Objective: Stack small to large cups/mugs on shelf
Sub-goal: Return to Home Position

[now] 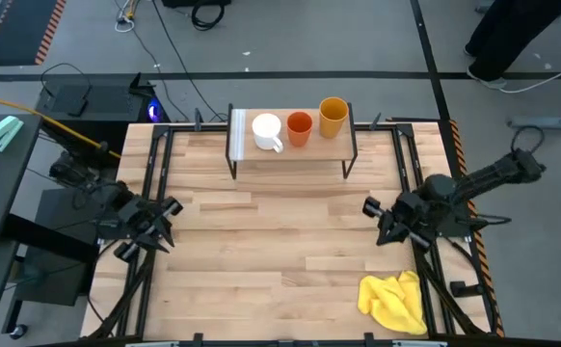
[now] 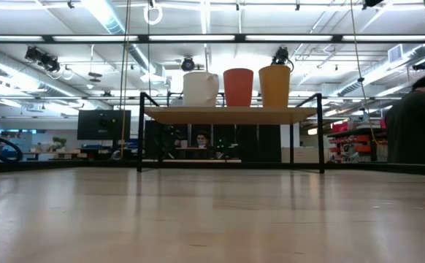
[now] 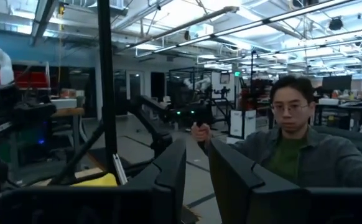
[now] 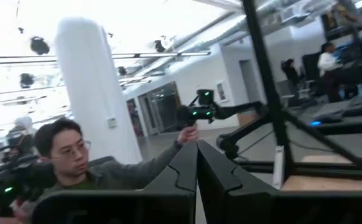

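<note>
Where the bare light-wood tabletop point(image 1: 280, 251) reaches its near right corner, a crumpled yellow cloth point(image 1: 393, 301) lies. Farther in, the left pincer point(image 1: 168, 214) waits by the left edge, its fingers a narrow slit apart and empty. The right pincer point(image 1: 370, 206) hangs near the right edge, fingers pressed together on nothing. Along the far edge stands the shelf point(image 1: 305, 152), its long axis running left to right, with a whitish strip at its left end. Upright in a row on it are the white mug point(image 1: 265, 130) leftmost, handle turned toward the near side, the red-orange cup point(image 1: 300, 126) just beside it, and the yellow-orange tumbler point(image 1: 333, 115) rightmost. Beyond lies a strip-lit hall with a seated person point(image 3: 293, 149).
</note>
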`<state>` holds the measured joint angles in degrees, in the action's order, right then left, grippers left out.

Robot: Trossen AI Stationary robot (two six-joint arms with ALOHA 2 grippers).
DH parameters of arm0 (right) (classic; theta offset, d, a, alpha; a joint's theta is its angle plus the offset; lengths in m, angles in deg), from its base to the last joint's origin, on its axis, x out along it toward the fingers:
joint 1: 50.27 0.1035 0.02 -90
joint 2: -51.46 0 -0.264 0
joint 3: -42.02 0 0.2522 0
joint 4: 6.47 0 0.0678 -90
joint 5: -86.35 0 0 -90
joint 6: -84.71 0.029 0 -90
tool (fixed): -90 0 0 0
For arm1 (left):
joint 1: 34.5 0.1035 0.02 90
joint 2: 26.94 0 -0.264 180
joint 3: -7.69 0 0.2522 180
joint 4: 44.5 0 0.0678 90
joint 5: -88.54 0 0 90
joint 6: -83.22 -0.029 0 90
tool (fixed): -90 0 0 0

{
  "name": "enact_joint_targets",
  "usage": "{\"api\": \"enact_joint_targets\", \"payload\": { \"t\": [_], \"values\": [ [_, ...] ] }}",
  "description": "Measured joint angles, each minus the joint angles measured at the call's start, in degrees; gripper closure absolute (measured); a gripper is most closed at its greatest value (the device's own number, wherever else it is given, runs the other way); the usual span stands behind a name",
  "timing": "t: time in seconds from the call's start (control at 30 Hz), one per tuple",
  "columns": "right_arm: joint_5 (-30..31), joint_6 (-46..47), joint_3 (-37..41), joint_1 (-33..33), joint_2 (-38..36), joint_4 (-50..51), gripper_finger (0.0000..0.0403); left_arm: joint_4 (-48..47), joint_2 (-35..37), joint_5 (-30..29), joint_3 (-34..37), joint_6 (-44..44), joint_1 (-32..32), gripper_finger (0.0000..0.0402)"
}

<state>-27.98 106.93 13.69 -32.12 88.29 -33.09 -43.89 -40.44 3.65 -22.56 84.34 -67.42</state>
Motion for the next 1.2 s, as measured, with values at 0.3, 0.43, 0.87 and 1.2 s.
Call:
{"api": "enact_joint_targets", "payload": {
  "t": [0.3, 0.43, 0.87, 1.2],
  "values": [
    [-10.46, 5.07, 0.0, -15.19, -7.05, 1.35, 0.0388, -5.3, 6.52, 0.85, 0.0, 2.12, 3.68, 0.0318],
    [-13.85, 6.67, 0.0, -20.13, -8.91, 1.37, 0.0388, -7.17, 9.11, 0.83, 0.0, 1.93, 3.91, 0.0319],
    [-20.87, 13.23, -0.09, -35.85, -13.44, 0.98, 0.0388, -10.87, 13.4, 0.8, -0.02, 0.7, 3.89, 0.0315],
    [-28.7, 22.99, -0.09, -46.01, -14.65, -12.85, 0.0388, -11.37, 13.16, 1.15, 0.0, 0.53, 3.89, 0.032]
  ]
}}
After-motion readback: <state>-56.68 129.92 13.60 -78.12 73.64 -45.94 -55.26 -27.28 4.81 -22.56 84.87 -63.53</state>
